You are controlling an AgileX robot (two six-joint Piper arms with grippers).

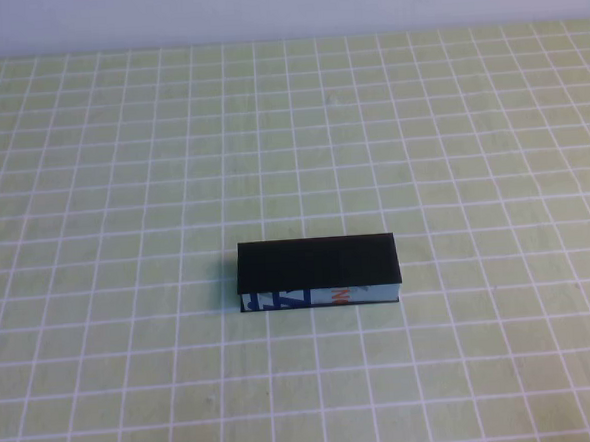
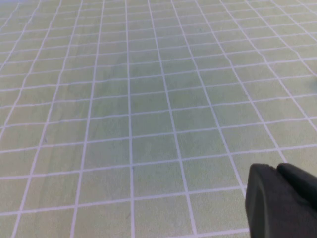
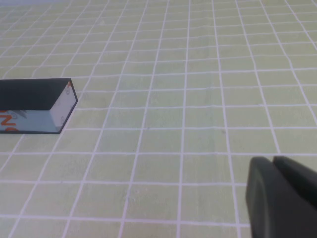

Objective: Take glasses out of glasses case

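Observation:
The glasses case [image 1: 318, 265] is a black rectangular box lying in the middle of the table with its lid closed. Its pale front side, printed in blue and orange-red, faces me. One end of it also shows in the right wrist view [image 3: 34, 96]. The glasses are hidden. Neither arm shows in the high view. My left gripper [image 2: 277, 169] hangs over bare mat with its two dark fingers pressed together, and no case is in its view. My right gripper [image 3: 272, 161] is also shut and empty, well off the case's right end.
The table is covered by a pale green mat with a white grid [image 1: 122, 171]. A pale wall runs along the far edge [image 1: 282, 6]. Nothing else stands on the mat.

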